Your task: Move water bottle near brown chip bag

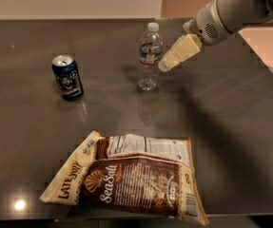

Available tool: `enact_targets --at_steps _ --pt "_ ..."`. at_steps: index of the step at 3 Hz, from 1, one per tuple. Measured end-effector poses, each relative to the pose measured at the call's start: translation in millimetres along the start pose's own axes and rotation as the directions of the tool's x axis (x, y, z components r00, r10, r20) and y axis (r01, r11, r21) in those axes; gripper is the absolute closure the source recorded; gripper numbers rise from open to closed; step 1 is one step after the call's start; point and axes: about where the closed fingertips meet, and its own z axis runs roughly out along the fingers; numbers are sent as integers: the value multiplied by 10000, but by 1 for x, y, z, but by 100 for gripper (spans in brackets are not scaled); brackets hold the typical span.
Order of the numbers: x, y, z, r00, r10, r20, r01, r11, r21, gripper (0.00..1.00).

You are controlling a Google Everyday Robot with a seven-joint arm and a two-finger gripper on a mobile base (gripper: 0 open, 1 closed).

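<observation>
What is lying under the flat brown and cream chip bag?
Only the dark table shows around the brown and cream chip bag; anything beneath it is covered. The gripper hangs beside the clear plastic water bottle.

The arm (236, 8) behind the pincer (165, 66), just beside the water bottle (149, 56), runs off the top-right edge.

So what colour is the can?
The can is dark blue, camera view; the gripper hovers beside the water bottle.

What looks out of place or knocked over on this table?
Nothing stands out: the water bottle and soda can stand upright, the brown chip bag lies flat, and the pincer hovers close beside the bottle.
</observation>
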Motion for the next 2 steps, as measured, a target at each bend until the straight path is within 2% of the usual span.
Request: enact_targets --at_steps 2 --pt "-18 -9 26 9993 85 368 -78 9998 -185 0"
